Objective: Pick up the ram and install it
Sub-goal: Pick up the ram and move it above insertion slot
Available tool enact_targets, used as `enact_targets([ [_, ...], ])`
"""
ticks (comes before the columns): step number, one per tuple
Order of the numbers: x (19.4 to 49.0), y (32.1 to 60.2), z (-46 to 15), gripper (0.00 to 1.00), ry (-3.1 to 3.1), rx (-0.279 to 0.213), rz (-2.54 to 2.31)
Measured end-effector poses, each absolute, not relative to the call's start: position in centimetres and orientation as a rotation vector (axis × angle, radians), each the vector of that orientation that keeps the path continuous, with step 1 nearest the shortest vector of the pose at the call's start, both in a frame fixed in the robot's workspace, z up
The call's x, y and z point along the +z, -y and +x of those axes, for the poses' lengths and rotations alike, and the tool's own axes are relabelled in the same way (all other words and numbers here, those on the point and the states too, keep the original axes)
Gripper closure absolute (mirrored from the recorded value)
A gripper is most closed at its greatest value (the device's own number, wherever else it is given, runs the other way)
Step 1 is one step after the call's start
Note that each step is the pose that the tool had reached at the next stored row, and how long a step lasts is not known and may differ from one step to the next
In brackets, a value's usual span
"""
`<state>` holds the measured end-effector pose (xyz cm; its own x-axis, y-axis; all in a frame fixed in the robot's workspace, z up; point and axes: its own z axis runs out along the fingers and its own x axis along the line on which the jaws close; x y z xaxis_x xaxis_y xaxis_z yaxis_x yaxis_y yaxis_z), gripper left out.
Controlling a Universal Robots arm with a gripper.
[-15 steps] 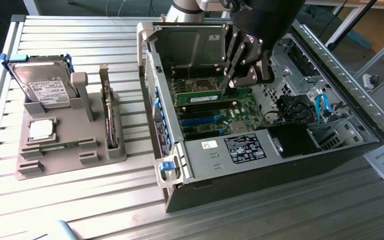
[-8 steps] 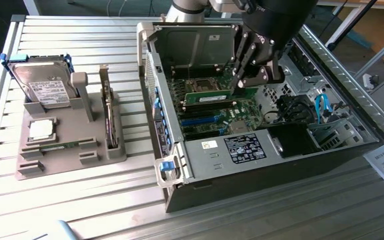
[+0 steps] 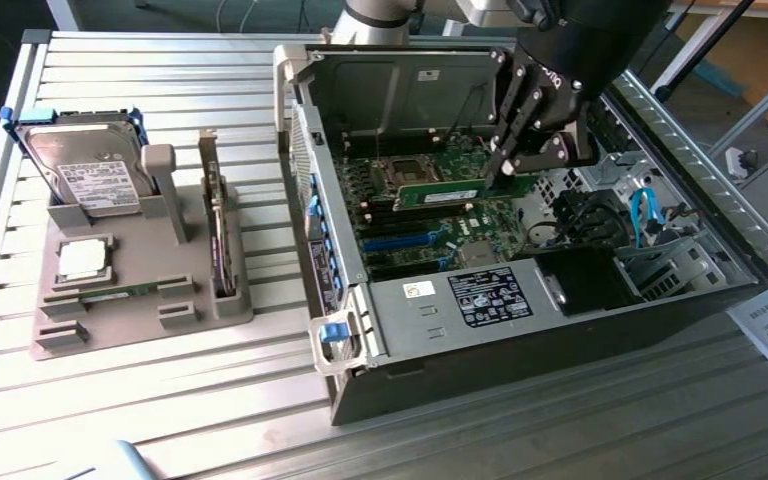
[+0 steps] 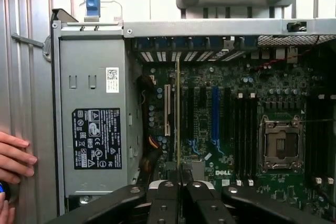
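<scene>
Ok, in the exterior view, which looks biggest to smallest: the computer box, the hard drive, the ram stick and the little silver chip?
1. computer box
2. hard drive
3. ram stick, held in the pincer, and silver chip: too close to rank; the stick looks longer, the chip wider.

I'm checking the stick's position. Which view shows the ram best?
The exterior view: the ram shows its green face, held in the gripper over the motherboard. The wrist view gives the ram edge-on, a thin line.
</scene>
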<state>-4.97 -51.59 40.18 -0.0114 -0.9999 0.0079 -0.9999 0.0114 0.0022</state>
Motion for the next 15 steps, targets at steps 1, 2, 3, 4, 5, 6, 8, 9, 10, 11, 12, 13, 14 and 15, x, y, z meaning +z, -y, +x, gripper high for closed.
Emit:
enact_targets([
  [1, 40.2, 51.6, -4.8, 0.88, 2.229, 0.006, 2.204],
  [2, 40.2, 51.6, -4.6, 0.88, 2.229, 0.006, 2.204],
  [3, 40.2, 51.6, -4.4, 0.88, 2.229, 0.006, 2.204],
  [4, 40.2, 51.7, -4.2, 0.88, 2.229, 0.006, 2.204],
  [5, 40.2, 51.7, -3.9, 0.88, 2.229, 0.006, 2.204],
  [6, 40.2, 51.7, -3.7, 0.88, 2.229, 0.006, 2.204],
  [8, 40.2, 51.7, -3.2, 0.88, 2.229, 0.006, 2.204],
  [9, 40.2, 51.7, -3.1, 0.88, 2.229, 0.006, 2.204],
  [10, 40.2, 51.7, -3.1, 0.88, 2.229, 0.006, 2.204],
  [11, 40.2, 51.7, -3.1, 0.88, 2.229, 0.006, 2.204],
  [12, 40.2, 51.7, -3.1, 0.88, 2.229, 0.006, 2.204],
  [13, 40.2, 51.7, -3.0, 0.88, 2.229, 0.006, 2.204],
  [14, 40.2, 51.7, -3.0, 0.88, 2.229, 0.006, 2.204],
  [15, 40.2, 51.7, -3.0, 0.88, 2.229, 0.006, 2.204],
])
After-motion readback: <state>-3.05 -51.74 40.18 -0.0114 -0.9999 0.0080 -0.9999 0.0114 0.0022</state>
